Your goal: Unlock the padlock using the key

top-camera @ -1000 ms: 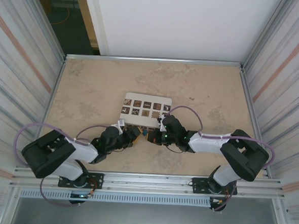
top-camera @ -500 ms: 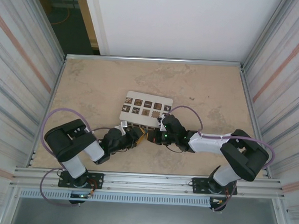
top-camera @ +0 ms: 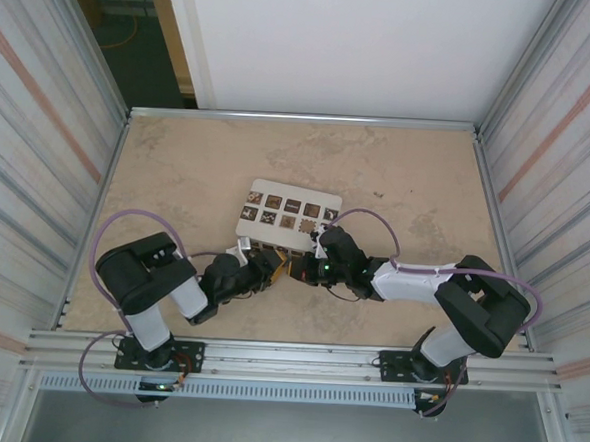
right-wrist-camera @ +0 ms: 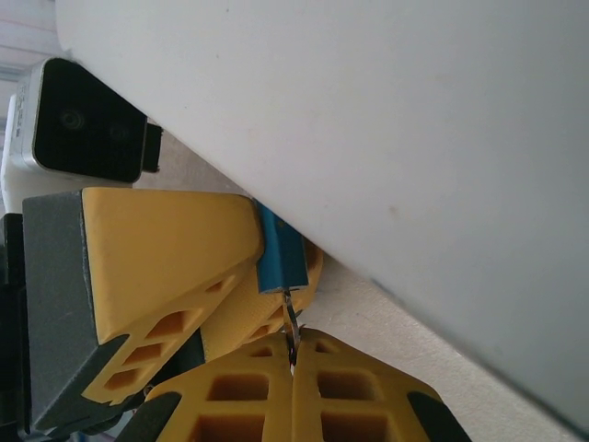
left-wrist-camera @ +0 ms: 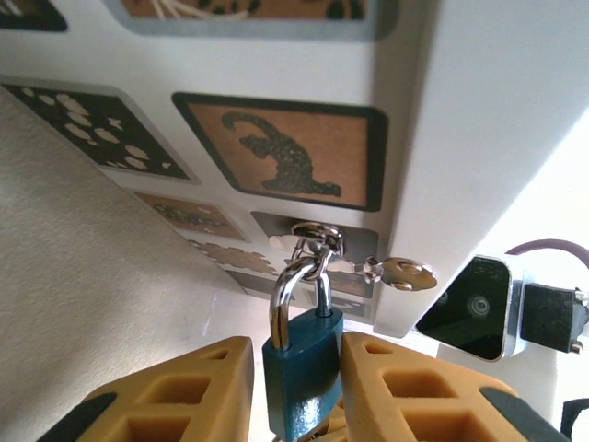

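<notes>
Padlock [left-wrist-camera: 302, 378]: teal body, pale shackle. Sits lower centre of the L wrist view, shackle toward top of frame and hooked thru a small metal ring [left-wrist-camera: 315, 238] on the side wall of the white box [left-wrist-camera: 479, 120], just under a brown tile [left-wrist-camera: 281, 152] w/ a dark figure on it. A round metal tab [left-wrist-camera: 405, 273] sticks out right of the ring.

Left gripper [left-wrist-camera: 296, 357]: jaws drawn in close around the padlock body, yellow fingers [left-wrist-camera: 184, 391] on either side. The frame-right finger touches the body, and there looks to be a thin dark gap at the other. Whether it's a firm clamp, can't tell.

Right gripper [right-wrist-camera: 293, 354], bottom centre of the R wrist view: jaws pressed together, pinching the key [right-wrist-camera: 291, 318]. Key is a slim dark sliver pointing up-frame, tip at the padlock's underside; whether it's seated in the keyhole is too small to tell.

Top view: both grippers meet nose to nose at the box's near edge, mid-frame, over the beige table [top-camera: 178, 174].
</notes>
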